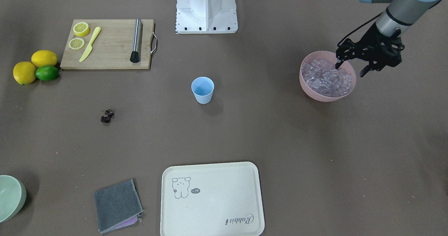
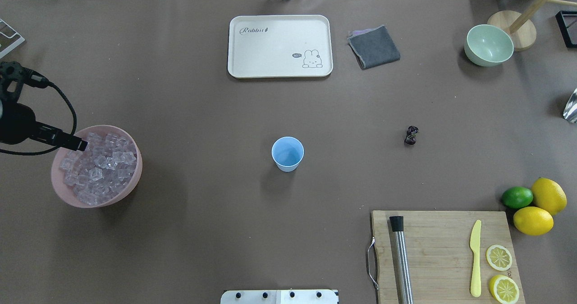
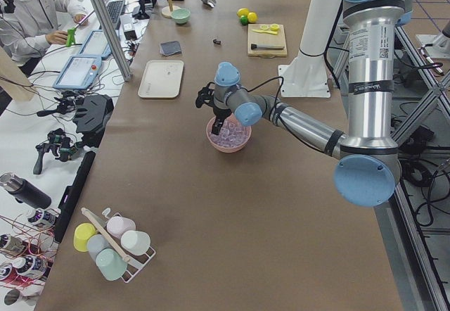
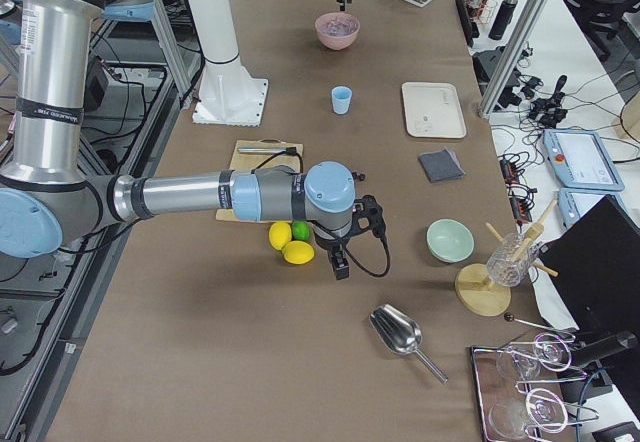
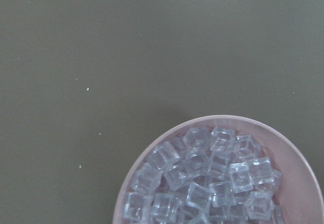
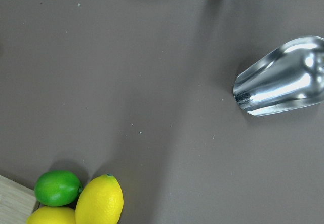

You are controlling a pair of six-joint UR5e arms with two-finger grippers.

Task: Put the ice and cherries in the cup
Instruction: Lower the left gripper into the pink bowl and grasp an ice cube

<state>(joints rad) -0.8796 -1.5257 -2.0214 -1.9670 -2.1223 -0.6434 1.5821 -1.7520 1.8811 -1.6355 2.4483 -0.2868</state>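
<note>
Left tool spread wide astride pink bowl rim; one finger over ice

At right, metal scoop — at bottom left, lime beside two lemons.

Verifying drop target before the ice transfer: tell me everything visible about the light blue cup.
The cup is a small light blue tumbler, plastic-looking, tapered toward its base, no handle or markings. It stands upright, mouth open, apparently empty, near the middle of the brown table. Nothing touches it.
</note>
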